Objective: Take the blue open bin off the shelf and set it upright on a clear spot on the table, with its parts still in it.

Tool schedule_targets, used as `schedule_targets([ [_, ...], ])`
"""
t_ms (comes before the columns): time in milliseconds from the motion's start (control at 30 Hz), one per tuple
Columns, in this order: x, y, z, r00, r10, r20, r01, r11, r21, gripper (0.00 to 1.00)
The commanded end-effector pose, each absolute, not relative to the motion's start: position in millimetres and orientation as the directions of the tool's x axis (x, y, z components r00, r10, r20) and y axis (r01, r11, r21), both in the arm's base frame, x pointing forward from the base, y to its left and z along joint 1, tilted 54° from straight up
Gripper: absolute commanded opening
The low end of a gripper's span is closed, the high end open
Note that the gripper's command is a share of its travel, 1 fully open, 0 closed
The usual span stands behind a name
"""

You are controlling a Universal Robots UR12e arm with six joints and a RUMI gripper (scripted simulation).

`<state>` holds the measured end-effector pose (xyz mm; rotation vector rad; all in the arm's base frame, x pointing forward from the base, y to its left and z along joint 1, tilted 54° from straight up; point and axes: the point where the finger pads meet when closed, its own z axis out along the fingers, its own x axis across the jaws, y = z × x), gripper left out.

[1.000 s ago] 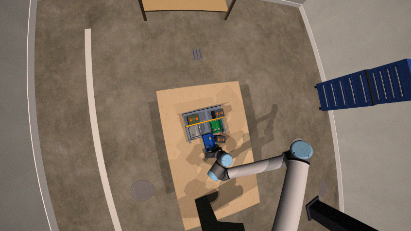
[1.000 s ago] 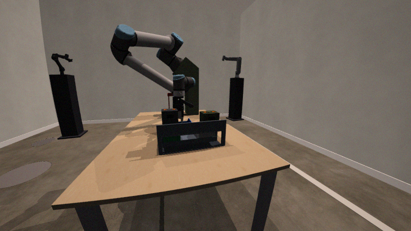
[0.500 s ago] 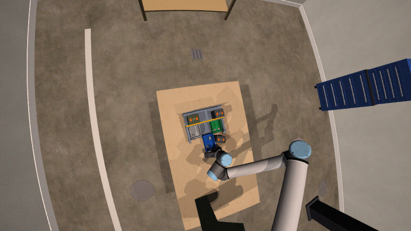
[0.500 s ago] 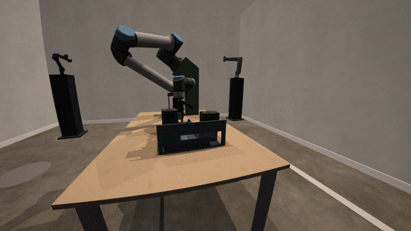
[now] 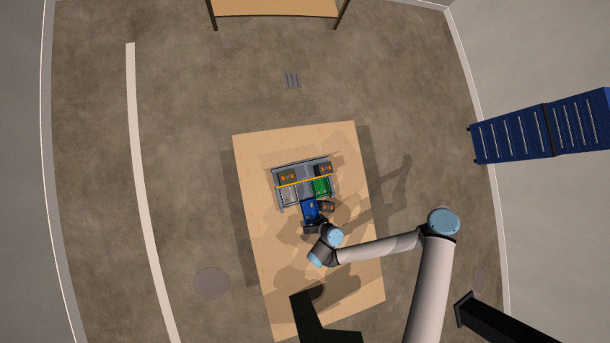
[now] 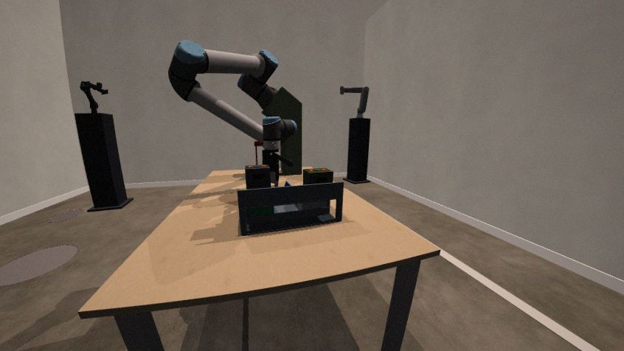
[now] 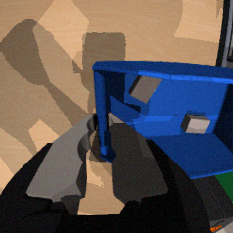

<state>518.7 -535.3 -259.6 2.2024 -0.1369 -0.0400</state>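
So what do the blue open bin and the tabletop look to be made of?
Blue open bin: probably moulded plastic, slightly glossy; even colour, thin walls, light catching the rim.
Tabletop: light wood or laminate, fairly matte; pale tan with faint grain.

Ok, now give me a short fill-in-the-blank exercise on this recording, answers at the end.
The tool is shut on a wall of the ____ bin. Inside that bin, the wrist view shows ____ small parts. The bar across the shelf is ____. The bin on the shelf beside the grey one is ____.

Missing words: blue; two; yellow; green.
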Motion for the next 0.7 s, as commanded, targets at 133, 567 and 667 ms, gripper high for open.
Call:
schedule_targets([
  [133, 518.9, -537.9, -261.6, 0.993, -0.113, 0.021, -0.084, -0.588, 0.805, 0.0],
  [567, 518.7, -539.8, -263.0, 0.993, -0.112, 0.021, -0.084, -0.588, 0.805, 0.0],
  [667, 518.7, -539.7, -262.9, 0.993, -0.113, 0.021, -0.084, -0.588, 0.805, 0.26],
])
